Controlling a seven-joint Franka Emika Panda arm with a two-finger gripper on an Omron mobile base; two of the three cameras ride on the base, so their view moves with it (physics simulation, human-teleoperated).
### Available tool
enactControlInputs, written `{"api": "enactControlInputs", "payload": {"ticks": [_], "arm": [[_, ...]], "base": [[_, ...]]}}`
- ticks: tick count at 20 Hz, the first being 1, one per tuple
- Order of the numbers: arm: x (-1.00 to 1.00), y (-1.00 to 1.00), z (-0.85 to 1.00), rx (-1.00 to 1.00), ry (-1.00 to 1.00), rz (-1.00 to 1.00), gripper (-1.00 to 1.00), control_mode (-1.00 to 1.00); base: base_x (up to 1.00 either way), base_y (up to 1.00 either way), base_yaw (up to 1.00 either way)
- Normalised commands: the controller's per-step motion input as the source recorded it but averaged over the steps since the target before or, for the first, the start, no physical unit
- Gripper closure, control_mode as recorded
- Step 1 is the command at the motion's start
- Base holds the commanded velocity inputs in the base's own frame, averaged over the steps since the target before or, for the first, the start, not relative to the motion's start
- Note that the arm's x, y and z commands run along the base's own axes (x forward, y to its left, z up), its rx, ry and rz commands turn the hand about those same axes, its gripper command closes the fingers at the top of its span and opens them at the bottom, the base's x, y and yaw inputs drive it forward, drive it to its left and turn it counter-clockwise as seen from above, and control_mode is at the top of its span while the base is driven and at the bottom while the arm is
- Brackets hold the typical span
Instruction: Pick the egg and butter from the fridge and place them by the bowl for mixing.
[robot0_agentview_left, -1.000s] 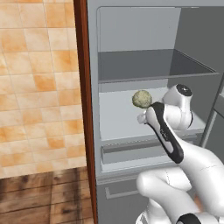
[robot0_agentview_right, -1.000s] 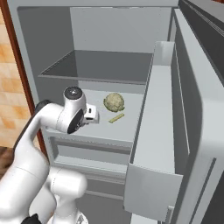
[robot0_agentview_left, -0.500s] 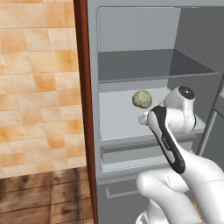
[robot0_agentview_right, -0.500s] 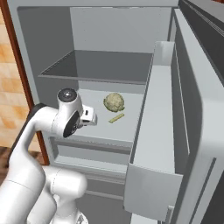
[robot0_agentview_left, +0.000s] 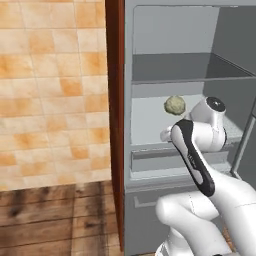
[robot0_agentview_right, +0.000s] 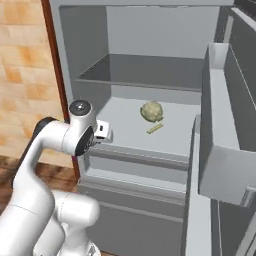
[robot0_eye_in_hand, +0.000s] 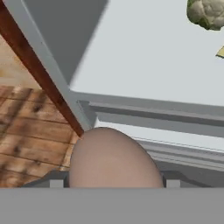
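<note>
The brown egg is held in my gripper, whose jaws are shut on it at the bottom of the hand view. My gripper hovers at the front left edge of the fridge's middle shelf; from the left base view the gripper is partly hidden behind the forearm. The pale-yellow butter stick lies further back on that shelf, and its end, the butter, shows at the hand view's right edge. The bowl is out of view.
A greenish-white round lump sits on the shelf right behind the butter. The open fridge door with its racks stands to the right. A red-brown panel and a tiled wall flank the fridge on the left, above a wood floor.
The arm's upper joints have shifted a little and the base has begun to turn left and back away, carrying the hand to the shelf's front left edge. The grip on the egg is unchanged.
</note>
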Motion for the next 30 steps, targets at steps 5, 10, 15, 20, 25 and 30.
{"api": "enactControlInputs", "payload": {"ticks": [5,10,15,20,25,30], "arm": [[0.00,0.00,0.00,0.00,0.00,0.00,1.00,1.00],[0.00,0.00,0.00,0.00,0.00,0.00,1.00,1.00],[0.00,0.00,0.00,0.00,0.00,0.00,1.00,1.00],[0.00,0.00,0.00,0.00,0.00,0.00,1.00,1.00],[0.00,0.00,0.00,0.00,0.00,0.00,1.00,1.00],[0.00,0.00,0.00,0.00,0.00,0.00,1.00,1.00]], "base": [[-0.16,0.39,0.85],[-0.09,0.18,1.00],[-0.05,0.10,1.00],[-0.03,0.07,1.00],[0.06,0.03,0.97],[0.25,0.07,0.80]]}}
